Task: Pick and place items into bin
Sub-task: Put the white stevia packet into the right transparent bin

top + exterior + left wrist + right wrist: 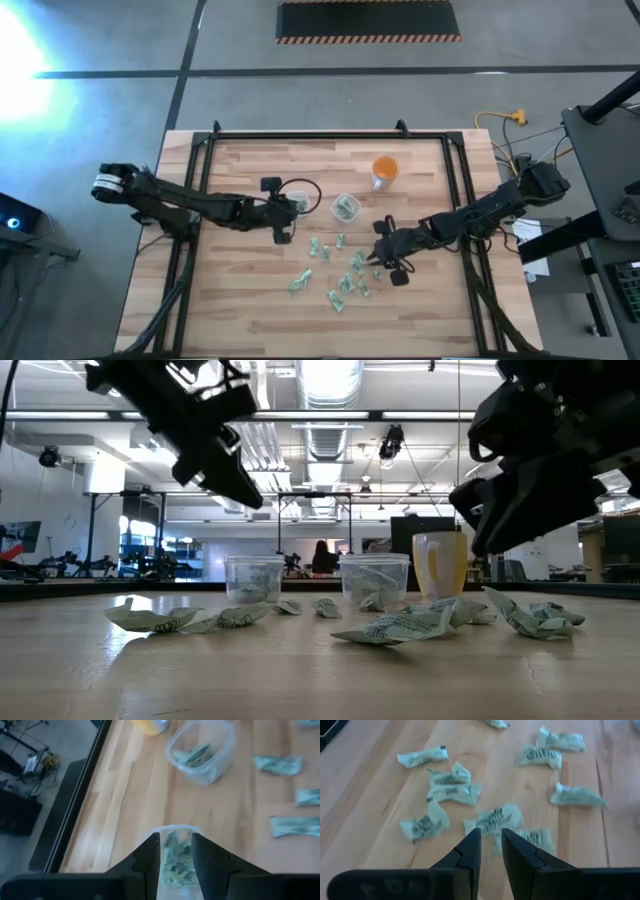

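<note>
High view: the left tool (291,205) hangs over a clear cup (300,198); the right tool (381,258) sits at the edge of the scattered wrappers (340,283) on the counter (250,300) — the nearer arm.

Left wrist: fingers slightly parted above the cup, holding nothing.

Right wrist: fingers slightly apart, empty — one wrapper (492,820) lies just ahead, long axis crosswise.

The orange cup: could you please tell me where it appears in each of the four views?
High view: orange cup stands at the table's far side, right of centre.
Low view: it stands right of centre, just right of a clear cup.
Left wrist view: only its yellowish edge shows at the top.
Right wrist view: not in it.
Shared landmark: that neighbouring clear cup holding wrappers.
</note>
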You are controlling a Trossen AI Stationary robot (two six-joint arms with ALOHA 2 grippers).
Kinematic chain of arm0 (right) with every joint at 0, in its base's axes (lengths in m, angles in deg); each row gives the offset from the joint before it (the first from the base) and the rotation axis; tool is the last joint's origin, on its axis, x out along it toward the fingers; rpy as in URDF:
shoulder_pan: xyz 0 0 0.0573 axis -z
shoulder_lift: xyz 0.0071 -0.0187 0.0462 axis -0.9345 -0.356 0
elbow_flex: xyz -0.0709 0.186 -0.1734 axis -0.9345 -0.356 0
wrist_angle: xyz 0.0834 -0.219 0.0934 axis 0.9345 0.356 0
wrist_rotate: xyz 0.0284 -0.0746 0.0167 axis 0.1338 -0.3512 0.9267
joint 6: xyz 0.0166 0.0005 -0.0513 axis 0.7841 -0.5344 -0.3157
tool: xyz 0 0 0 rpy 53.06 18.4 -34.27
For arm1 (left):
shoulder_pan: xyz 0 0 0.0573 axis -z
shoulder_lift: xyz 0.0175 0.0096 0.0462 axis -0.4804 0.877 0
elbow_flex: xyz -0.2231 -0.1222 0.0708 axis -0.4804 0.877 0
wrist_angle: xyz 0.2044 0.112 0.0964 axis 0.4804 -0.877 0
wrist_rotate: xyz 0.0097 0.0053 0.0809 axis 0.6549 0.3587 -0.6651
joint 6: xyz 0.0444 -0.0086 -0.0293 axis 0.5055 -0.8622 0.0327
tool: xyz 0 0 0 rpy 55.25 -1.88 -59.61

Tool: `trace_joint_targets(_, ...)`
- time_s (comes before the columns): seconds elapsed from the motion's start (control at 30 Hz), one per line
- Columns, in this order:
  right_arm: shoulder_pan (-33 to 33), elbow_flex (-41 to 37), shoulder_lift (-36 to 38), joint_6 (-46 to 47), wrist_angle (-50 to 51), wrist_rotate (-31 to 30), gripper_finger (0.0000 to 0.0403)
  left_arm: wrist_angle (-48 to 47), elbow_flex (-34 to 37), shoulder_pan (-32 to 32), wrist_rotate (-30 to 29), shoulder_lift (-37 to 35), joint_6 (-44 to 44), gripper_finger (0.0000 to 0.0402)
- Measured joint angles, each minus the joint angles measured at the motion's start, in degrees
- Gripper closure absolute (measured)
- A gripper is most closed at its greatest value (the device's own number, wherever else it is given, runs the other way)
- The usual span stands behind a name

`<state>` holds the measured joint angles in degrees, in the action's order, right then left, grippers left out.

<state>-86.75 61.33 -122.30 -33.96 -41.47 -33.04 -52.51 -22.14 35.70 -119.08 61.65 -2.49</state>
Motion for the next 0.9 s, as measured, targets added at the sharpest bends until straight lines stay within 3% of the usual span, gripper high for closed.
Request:
trace_joint_targets(0.1, -0.01, 0.14, -3.43, -2.49, -4.41, -1.33, 0.0335, 0.3, 0.0, 1.64, -0.06, -1.13, -1.96, 0.0307)
trace_joint_targets(0.3, 0.09, 1.18, -7.02, -3.88, -4.69, -11.29, 0.0327, 0.41, 0.07, 4.59, -0.19, -2.39, -4.16, 0.0307)
trace_joint_targets(0.63, -0.04, 1.53, -2.27, -4.55, -4.23, -11.37, 0.0286, 1.99, 0.2, 7.07, -0.13, -4.77, -4.25, 0.0308)
trace_joint_targets(0.9, -0.02, 2.43, 0.29, -6.52, -4.21, -11.37, 0.0287, 2.51, 0.2, 7.76, -0.1, -5.2, -4.16, 0.0308)
